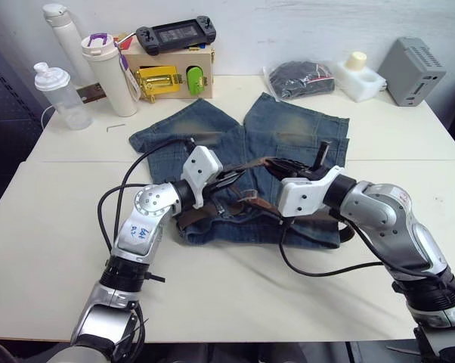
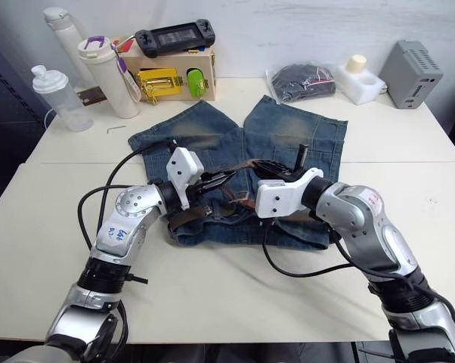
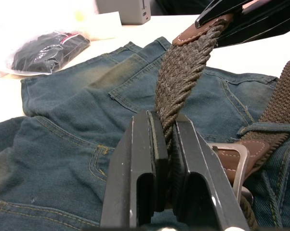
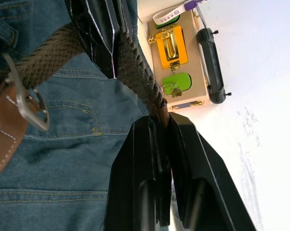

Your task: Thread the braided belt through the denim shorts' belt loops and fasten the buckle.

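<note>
**Q:** What sits at the centre of the frame?

**A:** Faded denim shorts (image 1: 288, 136) lie flat on a white table (image 1: 54, 227), legs toward the top of the frame, waistband toward the bottom. A braided belt (image 3: 178, 82) runs along that waistband, and a stretch of it is lifted clear of the cloth between the two arms.

**Q:** What is each claw doing?

**A:** The left gripper (image 3: 165, 139), left of centre, is closed tight on the woven strap, its two black fingers pressing the braid from both sides. The right gripper (image 4: 163, 132), right of centre, is likewise closed, pinching the belt at its brown leather tip. The two claws face each other over the middle of the waistband, close together, with the strap taut between them.

**Q:** And the buckle?

**A:** The silver buckle (image 3: 239, 161) lies on the denim just beside the left claw, joined to a brown leather tab. One denim belt loop (image 3: 268, 129) crosses over the strap close by. Whether the other loops are threaded cannot be told.

**Q:** Anything else on the table?

**A:** Upper left of the frame: a wooden box (image 1: 171, 72) with a yellow latch and green catch, a black handheld console (image 1: 174, 32) on top, and a white flask (image 1: 110, 74). Top centre, a dark bundle in a clear bag (image 1: 299, 78); upper right, a grey box (image 1: 411, 69).
</note>
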Available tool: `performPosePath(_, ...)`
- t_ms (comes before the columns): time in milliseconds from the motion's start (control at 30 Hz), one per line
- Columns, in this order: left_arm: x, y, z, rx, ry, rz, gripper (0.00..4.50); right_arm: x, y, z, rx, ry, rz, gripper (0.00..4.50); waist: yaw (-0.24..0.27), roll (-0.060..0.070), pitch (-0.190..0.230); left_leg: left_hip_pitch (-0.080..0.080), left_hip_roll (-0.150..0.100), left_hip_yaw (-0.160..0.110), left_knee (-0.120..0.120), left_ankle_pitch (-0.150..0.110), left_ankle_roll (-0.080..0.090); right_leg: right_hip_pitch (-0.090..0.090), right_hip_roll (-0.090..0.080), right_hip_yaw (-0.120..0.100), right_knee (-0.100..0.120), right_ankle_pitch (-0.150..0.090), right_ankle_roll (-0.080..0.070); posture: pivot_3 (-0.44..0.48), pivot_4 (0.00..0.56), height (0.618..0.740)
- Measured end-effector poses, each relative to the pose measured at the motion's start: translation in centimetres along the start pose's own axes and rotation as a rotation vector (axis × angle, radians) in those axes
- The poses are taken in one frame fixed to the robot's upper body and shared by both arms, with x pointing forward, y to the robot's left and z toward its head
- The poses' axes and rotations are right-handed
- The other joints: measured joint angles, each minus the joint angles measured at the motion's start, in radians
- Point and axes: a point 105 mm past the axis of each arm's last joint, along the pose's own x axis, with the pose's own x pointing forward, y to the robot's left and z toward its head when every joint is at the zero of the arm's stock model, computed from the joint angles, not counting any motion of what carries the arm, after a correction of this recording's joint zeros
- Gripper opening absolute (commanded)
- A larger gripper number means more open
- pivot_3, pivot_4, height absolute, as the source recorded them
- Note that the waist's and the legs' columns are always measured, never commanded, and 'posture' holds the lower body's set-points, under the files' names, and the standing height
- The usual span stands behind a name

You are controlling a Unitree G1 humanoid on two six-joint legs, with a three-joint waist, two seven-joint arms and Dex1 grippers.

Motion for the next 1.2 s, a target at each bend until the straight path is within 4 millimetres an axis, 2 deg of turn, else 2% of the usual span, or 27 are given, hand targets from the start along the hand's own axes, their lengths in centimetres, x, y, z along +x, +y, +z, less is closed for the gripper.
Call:
performPosePath(100,0.2,-0.2,0.4,-0.005,-0.019,0.003,0.0,0.0,-0.6,0.1,0.069,0.001,-0.039,2.6,0.001,0.0,0.0,0.0,0.0,0.0,0.0,0.0,0.0,0.0,0.0,0.0,0.0,0.0,0.0,0.0,0.15,0.733)
performPosePath(133,0.2,-0.1,0.4,-0.015,-0.026,0.007,0.0,-0.1,-0.8,-0.2,0.096,0.016,-0.053,3.23,0.001,0.0,0.0,0.0,0.0,0.0,0.0,0.0,0.0,0.0,0.0,0.0,0.0,0.0,0.0,0.0,0.15,0.733)
performPosePath(200,0.1,0.0,0.5,-0.08,-0.06,0.04,0.0,-0.3,-0.9,-1.4,0.227,0.076,-0.087,4.14,0.002,0.0,0.0,0.0,0.0,-0.001,0.001,0.0,0.0,0.0,0.0,0.0,0.001,0.0,0.0,0.0,0.15,0.733)
performPosePath(300,-0.2,-0.2,0.1,-0.193,-0.094,0.065,0.0,-0.4,1.0,-3.0,0.469,0.159,-0.062,4.14,0.0,0.0,0.0,0.0,0.0,-0.001,0.001,0.0,0.0,0.0,0.0,0.0,0.002,0.0,0.0,0.0,0.15,0.733)
performPosePath(400,-1.0,-1.3,0.0,-0.346,-0.162,0.049,0.0,0.1,3.1,-2.8,0.737,0.172,-0.02,4.14,-0.003,0.0,0.0,0.0,0.0,-0.001,0.0,0.0,0.0,-0.001,0.0,0.001,0.002,0.0,0.0,0.0,0.15,0.733)
performPosePath(500,-1.3,-2.0,-0.4,-0.41,-0.175,0.033,0.0,0.5,3.3,-1.8,0.85,0.139,0.0,3.42,-0.002,0.0,0.0,0.0,0.0,-0.001,0.0,0.0,0.0,-0.001,0.0,0.001,0.002,0.0,0.0,0.0,0.15,0.733)
performPosePath(567,-1.6,-2.2,-0.6,-0.428,-0.178,0.036,0.0,0.9,3.1,-0.8,0.908,0.104,0.011,2.53,-0.002,0.0,0.0,0.0,0.0,-0.001,0.001,-0.001,0.0,-0.001,0.0,0.001,0.002,0.0,0.0,0.0,0.15,0.733)
performPosePath(700,-1.5,-2.5,-0.5,-0.449,-0.19,0.045,0.0,1.6,4.1,1.1,0.977,0.068,0.098,0.41,0.004,0.0,0.0,0.0,-0.001,-0.004,0.001,-0.001,0.0,0.0,-0.001,0.001,0.002,0.0,0.0,0.0,0.15,0.733)
performPosePath(800,-1.3,-2.5,-0.2,-0.47,-0.205,0.057,0.0,1.5,5.0,1.2,0.979,0.095,0.14,0.41,0.003,0.0,0.0,0.0,-0.002,-0.004,0.001,-0.001,0.0,0.0,-0.001,0.001,0.002,0.0,0.0,0.0,0.15,0.733)
performPosePath(967,-1.6,-2.2,0.4,-0.487,-0.23,0.064,0.0,1.2,6.4,0.4,0.978,0.167,0.169,0.41,0.0,0.0,0.0,0.0,-0.001,-0.003,0.001,-0.001,0.0,0.0,-0.001,0.001,0.001,0.0,0.0,0.0,0.15,0.733)
performPosePath(1067,-2.0,-2.1,1.2,-0.527,-0.265,0.062,0.0,1.6,7.9,-0.6,0.993,0.238,0.181,0.41,-0.001,0.0,0.0,0.0,-0.001,-0.003,0.001,-0.001,0.0,0.0,-0.001,0.001,0.002,0.0,0.0,0.0,0.15,0.733)
performPosePath(1100,-2.5,-2.2,1.0,-0.552,-0.265,0.066,0.0,1.6,8.9,-0.7,0.98,0.258,0.208,0.41,-0.001,0.0,0.0,0.001,-0.001,-0.003,0.001,-0.001,0.0,0.0,-0.001,0.001,0.002,0.0,0.0,0.0,0.15,0.733)
performPosePath(1200,-4.1,-2.2,-0.7,-0.59,-0.207,0.099,0.0,1.7,9.5,-0.4,0.957,0.259,0.211,0.41,-0.005,0.0,-0.001,0.004,0.0,-0.003,-0.001,-0.001,0.0,0.001,0.0,0.002,0.002,0.0,0.0,0.0,0.15,0.733)
